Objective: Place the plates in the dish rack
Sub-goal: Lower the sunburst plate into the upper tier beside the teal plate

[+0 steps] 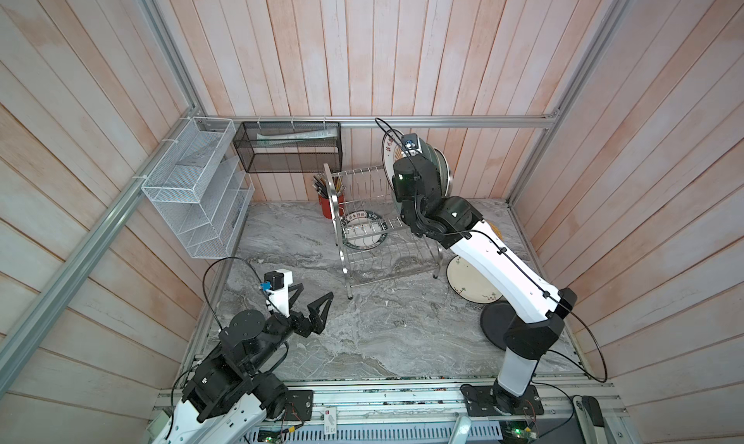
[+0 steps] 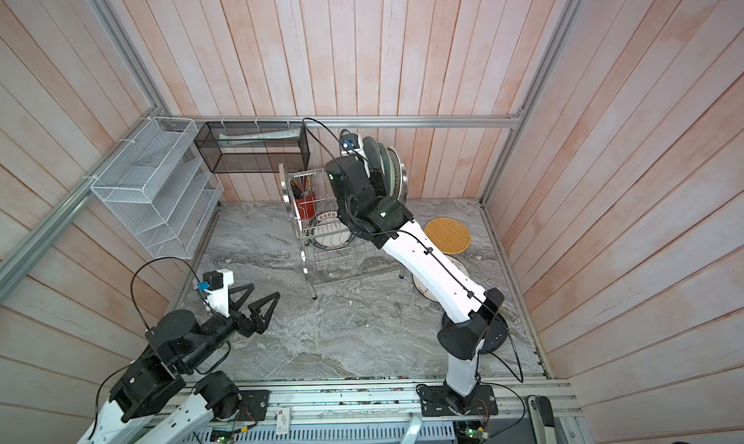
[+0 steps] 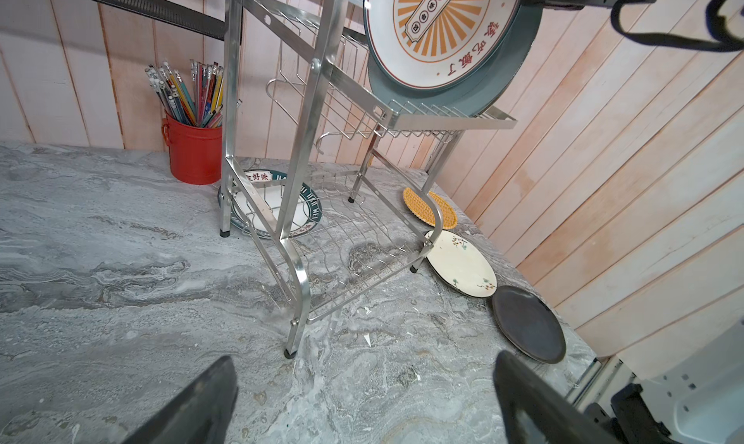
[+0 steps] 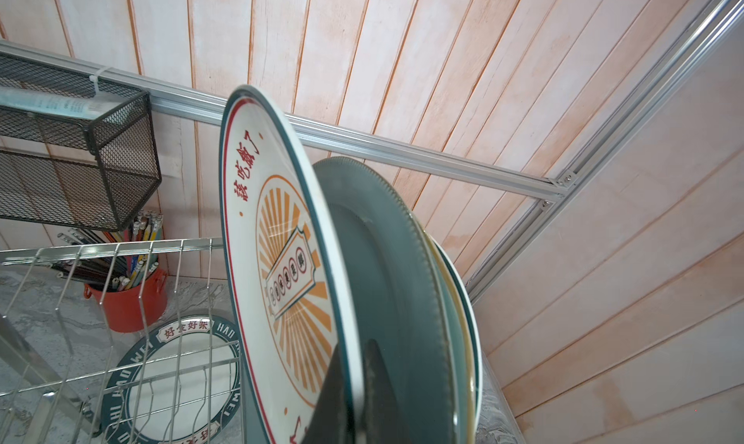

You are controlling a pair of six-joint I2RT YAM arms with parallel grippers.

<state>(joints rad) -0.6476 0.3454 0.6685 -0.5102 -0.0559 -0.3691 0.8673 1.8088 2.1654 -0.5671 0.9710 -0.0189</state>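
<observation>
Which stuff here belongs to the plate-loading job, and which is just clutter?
Job: dish rack, sunburst plate in right gripper, blue-grey plate, green-rimmed plate, floral plate, black plate, woven disc.
Clutter: pencil pot, white mesh organiser, black mesh basket.

From where I stand this is a robotics lab cell dressed up as a kitchen corner. The walls (image 1: 322,39) are plank-look panels hung in a bare aluminium frame (image 1: 402,122), and two robot arms (image 1: 503,269) are bolted to a slotted rail (image 1: 382,397) with loose cables and bare circuit boards (image 1: 519,433) beside it. The kitchen part is props (a dish rack (image 3: 443,120), a sunburst plate (image 4: 282,261), a red pencil pot (image 3: 196,152)) on a marble-look desk (image 1: 362,333).
</observation>
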